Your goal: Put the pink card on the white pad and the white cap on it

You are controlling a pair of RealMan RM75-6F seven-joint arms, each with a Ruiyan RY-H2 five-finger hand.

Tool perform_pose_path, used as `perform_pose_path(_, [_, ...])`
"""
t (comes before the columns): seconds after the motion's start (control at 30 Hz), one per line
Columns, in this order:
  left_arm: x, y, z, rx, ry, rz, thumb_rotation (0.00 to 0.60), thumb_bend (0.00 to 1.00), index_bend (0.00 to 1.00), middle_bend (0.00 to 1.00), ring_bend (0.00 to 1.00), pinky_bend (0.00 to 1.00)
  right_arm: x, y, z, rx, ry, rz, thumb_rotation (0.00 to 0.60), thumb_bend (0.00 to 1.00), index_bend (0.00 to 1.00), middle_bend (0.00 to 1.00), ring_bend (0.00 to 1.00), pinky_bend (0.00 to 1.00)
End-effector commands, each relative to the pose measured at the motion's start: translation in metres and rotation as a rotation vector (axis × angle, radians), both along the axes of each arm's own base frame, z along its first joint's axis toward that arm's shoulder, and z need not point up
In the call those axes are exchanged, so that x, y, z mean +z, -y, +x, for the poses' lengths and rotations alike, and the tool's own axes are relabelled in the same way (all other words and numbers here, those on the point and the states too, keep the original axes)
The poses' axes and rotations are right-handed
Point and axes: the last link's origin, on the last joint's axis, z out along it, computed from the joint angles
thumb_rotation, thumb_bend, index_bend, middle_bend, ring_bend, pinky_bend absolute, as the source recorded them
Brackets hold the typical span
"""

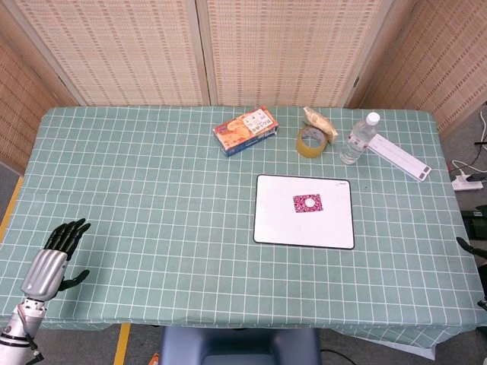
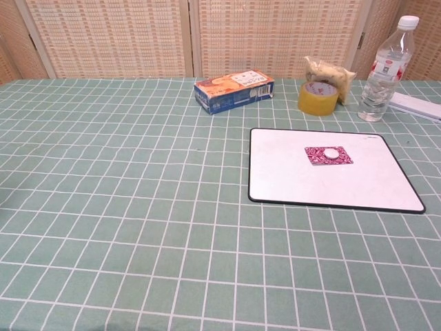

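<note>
Pink card (image 1: 307, 203) lay flat near the middle of the white pad (image 1: 281, 228), a patterned magenta rectangle, and the white cap (image 1: 310, 202), a small round disc, sat on top of it. Both showed again in the chest view, the card (image 2: 318, 159) under the cap (image 2: 332, 154).

Beneath them all, the bench (image 1: 152, 190) wore a green cloth ruled in a white grid. The pad was a smooth rounded rectangle with a thin dark border. Behind it lay an orange and blue carton (image 1: 245, 130) with print too small to read, and to the far right a long flat white object (image 1: 399, 158). A clear plastic water bottle (image 1: 358, 139) with a white lid and a red label stood between them, its lettering unreadable. A roll of yellowish tape (image 1: 311, 141) lay just beside a crinkled clear packet (image 1: 320, 122).

At the near left corner the left hand (image 1: 52, 255) hung above the bench, metallic at the back, dark fingers spread and holding nothing. Only a dark fingertip of the right hand (image 1: 466, 245) showed at the frame edge, so I could not tell how it was held.
</note>
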Motion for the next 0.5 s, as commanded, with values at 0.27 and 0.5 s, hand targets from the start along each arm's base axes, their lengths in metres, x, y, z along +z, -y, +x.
perform_pose_path(0.27, [0.0041, -0.0034, -0.0054, 0.018, 0.01, 0.007, 0.6, 0.17, 0.0, 0.0, 0.0, 0.0, -0.0095, 0.0, -0.0045, -0.031, 0.007, 0.023, 0.534, 0.0, 0.33, 0.27, 0.05, 0.34])
perform_pose_path(0.5, [0.0032, -0.0026, -0.0033, 0.005, 0.012, 0.003, 0.6, 0.17, 0.0, 0.0, 0.0, 0.0, -0.0129, 0.0001, -0.0047, -0.036, 0.01, 0.032, 0.536, 0.0, 0.34, 0.27, 0.05, 0.34])
